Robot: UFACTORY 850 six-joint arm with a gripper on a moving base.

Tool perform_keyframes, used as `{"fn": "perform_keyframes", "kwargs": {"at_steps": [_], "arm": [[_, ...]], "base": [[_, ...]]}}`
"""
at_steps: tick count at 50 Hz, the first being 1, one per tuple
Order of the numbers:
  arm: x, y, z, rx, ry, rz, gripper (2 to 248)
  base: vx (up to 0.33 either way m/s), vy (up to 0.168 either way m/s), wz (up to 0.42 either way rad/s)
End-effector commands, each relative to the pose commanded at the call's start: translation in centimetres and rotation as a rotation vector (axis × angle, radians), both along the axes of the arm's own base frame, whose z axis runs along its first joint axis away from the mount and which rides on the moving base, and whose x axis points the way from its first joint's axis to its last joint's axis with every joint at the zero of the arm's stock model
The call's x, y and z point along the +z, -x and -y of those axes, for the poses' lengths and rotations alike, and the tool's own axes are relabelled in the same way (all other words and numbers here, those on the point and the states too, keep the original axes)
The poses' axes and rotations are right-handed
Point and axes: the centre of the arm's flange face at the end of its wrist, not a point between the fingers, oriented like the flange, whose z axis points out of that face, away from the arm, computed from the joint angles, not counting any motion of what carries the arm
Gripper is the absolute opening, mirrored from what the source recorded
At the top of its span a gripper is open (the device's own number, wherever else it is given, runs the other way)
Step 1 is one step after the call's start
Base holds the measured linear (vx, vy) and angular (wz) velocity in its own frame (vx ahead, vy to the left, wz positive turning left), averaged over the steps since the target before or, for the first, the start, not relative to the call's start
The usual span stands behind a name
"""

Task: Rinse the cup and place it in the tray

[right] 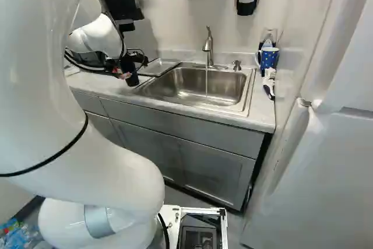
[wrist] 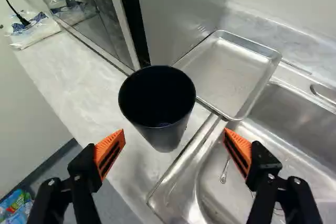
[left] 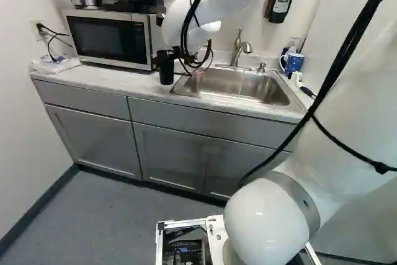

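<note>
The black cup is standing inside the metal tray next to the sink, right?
No, the black cup isn't inside the metal tray. The wrist view shows it standing on the counter. The tray is next to the sink.

Left: microwave blocks sideways passage
Far: low tray, then upright wall
Sink middle: faucet rises at far edge, water stream falls
Passage: over sink's near rim, left of the stream
</note>
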Motion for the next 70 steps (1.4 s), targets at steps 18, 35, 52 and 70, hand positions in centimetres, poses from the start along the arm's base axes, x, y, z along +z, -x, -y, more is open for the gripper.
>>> {"fn": "perform_keyframes", "kwargs": {"at_steps": [18,35,52,70], "arm": [[-1.3,-0.9,-0.4,0.003,-0.023,0.058,247],[-2.4,-0.9,-1.0,0.015,-0.047,0.116,247],[-3.5,-1.0,-1.3,0.023,-0.070,0.177,247],[-4.4,-1.5,-1.6,0.031,-0.100,0.259,247]], "base": [[0.000,0.000,0.000],[0.000,0.000,0.000],[0.000,0.000,0.000],[0.000,0.000,0.000]]}}
